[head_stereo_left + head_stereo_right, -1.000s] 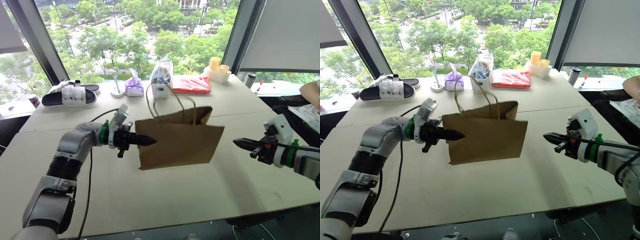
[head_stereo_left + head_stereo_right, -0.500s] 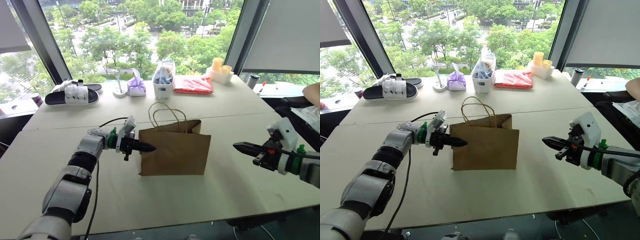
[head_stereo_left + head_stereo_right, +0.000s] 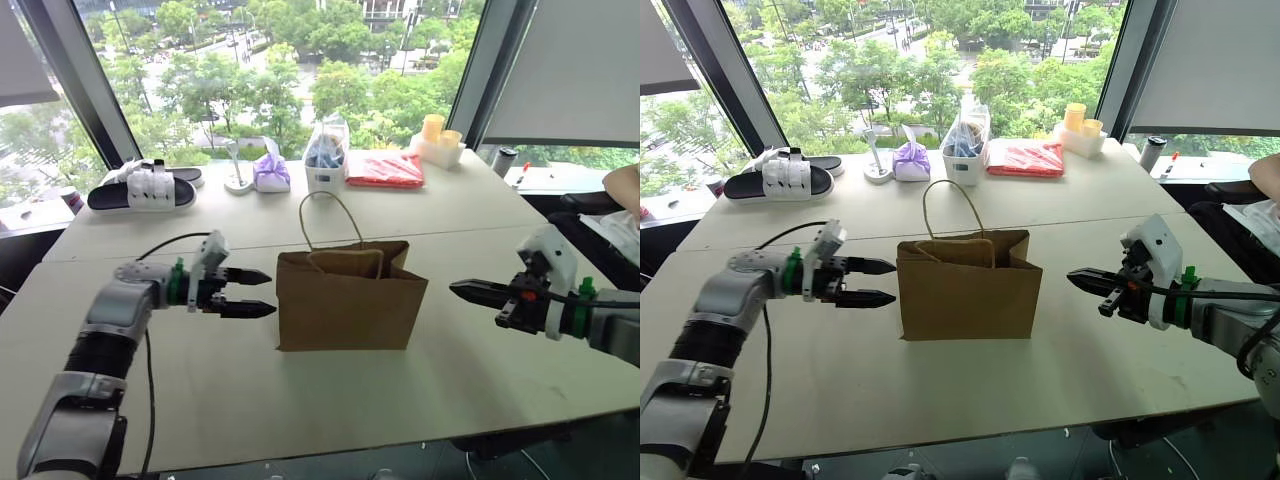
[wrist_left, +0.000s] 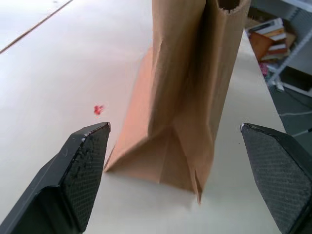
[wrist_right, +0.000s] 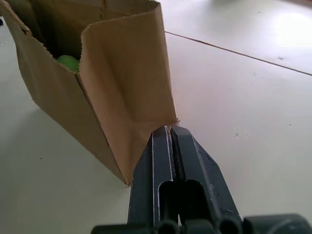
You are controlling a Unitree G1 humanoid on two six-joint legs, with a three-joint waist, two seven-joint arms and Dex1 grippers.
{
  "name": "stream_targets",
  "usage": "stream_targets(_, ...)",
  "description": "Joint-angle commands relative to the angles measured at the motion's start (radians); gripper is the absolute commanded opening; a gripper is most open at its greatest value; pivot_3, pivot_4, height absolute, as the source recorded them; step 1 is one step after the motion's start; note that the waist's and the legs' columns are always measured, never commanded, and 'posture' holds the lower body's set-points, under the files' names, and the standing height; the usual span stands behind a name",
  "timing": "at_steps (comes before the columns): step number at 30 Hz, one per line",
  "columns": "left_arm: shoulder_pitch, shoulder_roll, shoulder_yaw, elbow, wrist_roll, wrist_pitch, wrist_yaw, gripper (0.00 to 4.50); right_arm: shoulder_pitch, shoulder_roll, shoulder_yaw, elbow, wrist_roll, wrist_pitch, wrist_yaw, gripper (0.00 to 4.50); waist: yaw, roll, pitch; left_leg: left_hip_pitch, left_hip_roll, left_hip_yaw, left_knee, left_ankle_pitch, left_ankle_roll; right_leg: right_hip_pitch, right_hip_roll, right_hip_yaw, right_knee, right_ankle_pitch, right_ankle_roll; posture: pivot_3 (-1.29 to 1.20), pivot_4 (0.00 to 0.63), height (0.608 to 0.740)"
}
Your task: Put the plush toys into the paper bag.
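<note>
Head views: I'd had the left gripper point(image 3: 258, 293) pinched on the bag point(image 3: 347, 301) edge a second ago, bag off the table point(image 3: 300, 400). By this frame the bag stood upright on the table, mouth up, handles point(image 3: 335, 215) arching above it, and the left gripper was backed off just beside it, fingers spread, touching nothing. Right gripper point(image 3: 1077, 279) sat apart on the bag's other side, fingers pressed together, empty.

Left wrist view: bag's narrow end straight ahead between the spread fingers point(image 4: 80, 168), clear gap both sides.

Right wrist view: shut fingers point(image 5: 168, 161) pointed at the bag's near corner; green toy point(image 5: 68, 62) visible inside the open mouth. Couldn't see the orange one, presumably deeper in. I read it as bag released and the task about done.
</note>
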Motion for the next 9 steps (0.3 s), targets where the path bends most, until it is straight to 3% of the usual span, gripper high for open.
stream_targets(1, 0.041, 0.062, 0.091, -0.181, -0.099, 0.119, 0.043, 4.40, 0.012, -0.052, -0.014, -0.051, -0.009, -0.038, 0.048, 0.00, 0.001, 0.000, 0.000, 0.000, 0.000, 0.000, 0.000, 0.000, 0.000, 0.000, 0.000, 0.000, 0.000, 0.000, 0.000, 0.00, 0.150, 0.740)
stream_targets(9, 0.179, 0.129, 0.240, -0.471, -0.270, 0.320, 0.201, 4.40, -0.029, -0.121, 0.022, -0.131, 0.042, -0.046, 0.119, 0.00, -0.001, 0.000, 0.000, 0.000, 0.001, 0.000, -0.001, 0.000, 0.000, 0.000, 0.000, 0.000, 0.000, 0.000, 0.000, 0.00, 0.150, 0.740)
